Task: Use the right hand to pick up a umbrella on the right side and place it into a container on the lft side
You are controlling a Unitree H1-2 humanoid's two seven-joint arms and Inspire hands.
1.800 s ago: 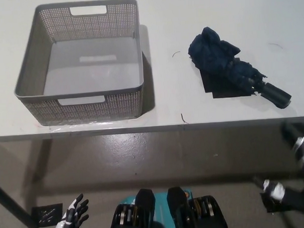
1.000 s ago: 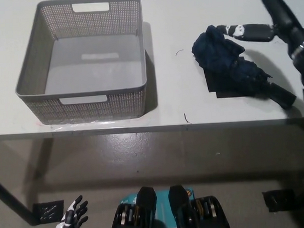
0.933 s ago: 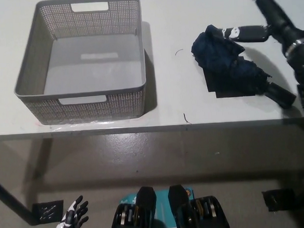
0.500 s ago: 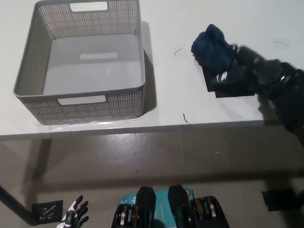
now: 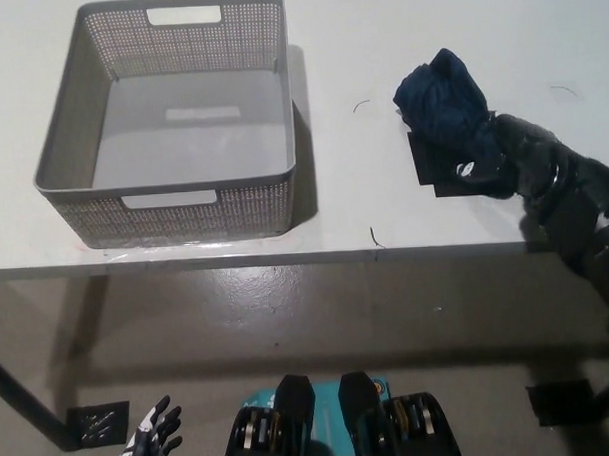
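The dark blue umbrella (image 5: 442, 101) lies on the right part of the white table (image 5: 378, 45), its lower end covered by the black right hand (image 5: 502, 156), whose fingers are wrapped around it. The grey mesh container (image 5: 173, 198) stands well apart on the table's left side. The white left hand (image 5: 147, 452) rests at the lower left below the table edge, fingers spread and holding nothing.

The black right hand (image 5: 497, 156) lies low near the tabletop's right edge; the white left hand (image 5: 152, 448) hangs below, fingers spread.

Crumpled navy umbrella (image 5: 443, 99) on table, empty grey basket (image 5: 279, 189)
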